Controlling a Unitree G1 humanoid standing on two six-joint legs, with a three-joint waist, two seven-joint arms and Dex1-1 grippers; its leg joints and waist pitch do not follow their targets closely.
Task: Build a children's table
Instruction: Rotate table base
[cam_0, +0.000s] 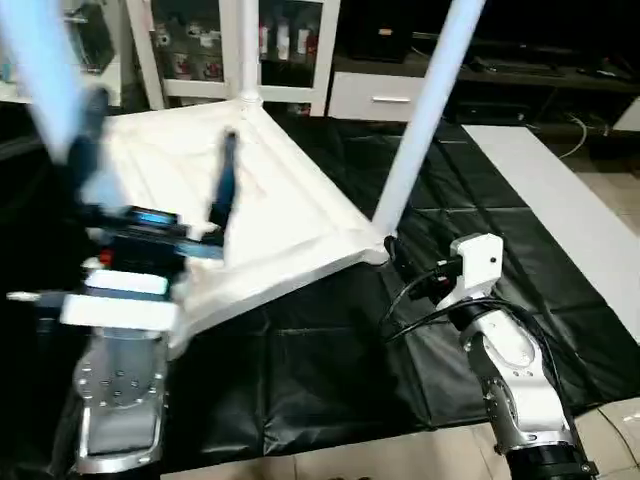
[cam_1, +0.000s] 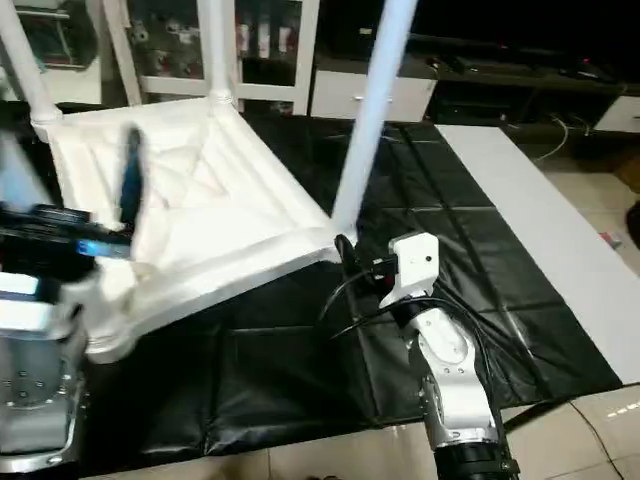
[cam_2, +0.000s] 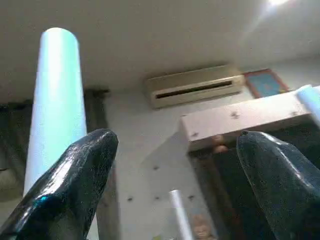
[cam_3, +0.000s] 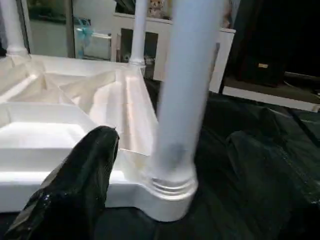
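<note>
Four long tapered white legs (cam_1: 372, 110) apparently stand socketed in the upturned white plastic ribbed tabletop (cam_1: 200, 200) on a black mat (cam_1: 480, 290), leaving none, left gripper (cam_2: 175, 195) spread wide, empty, right gripper (cam_1: 345, 250) unclear beside its corner.

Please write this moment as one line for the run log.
stage: legs going in | top: underside up, on black mat | legs standing: four seen | left gripper: open, near leg | right gripper: at corner leg
</note>
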